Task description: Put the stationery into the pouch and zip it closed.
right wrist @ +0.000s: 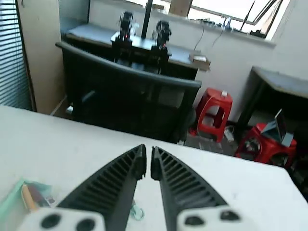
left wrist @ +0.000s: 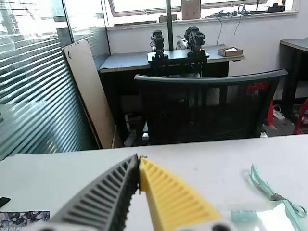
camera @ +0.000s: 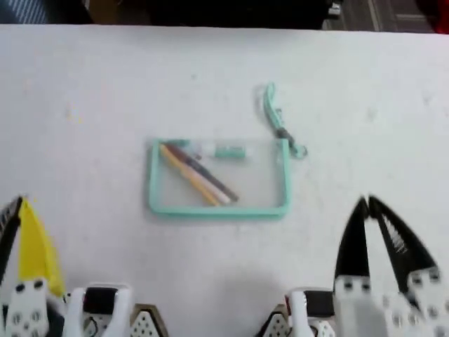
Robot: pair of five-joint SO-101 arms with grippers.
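The left gripper (camera: 19, 203) and right gripper (camera: 366, 201), both closed and empty, flank the pouch (camera: 217, 210) well apart on its near side; pens (camera: 198, 175) lie inside.

The left claw (camera: 17, 203) sits low at the near left of the high view, with nothing in its grip. Its yellow finger (left wrist: 174, 198) and ribbed dark finger (left wrist: 102, 196) spread apart toward the base and meet in one tip that points straight ahead, away from the arm's base. The right claw (camera: 365, 200) is level with it at the near right, also pointing ahead. Its two black fingers (right wrist: 114, 182) taper together at the tip, with a thin slit between them. Both claws grip nothing, and their white wrist housings (camera: 382, 305) lie close to the near edge
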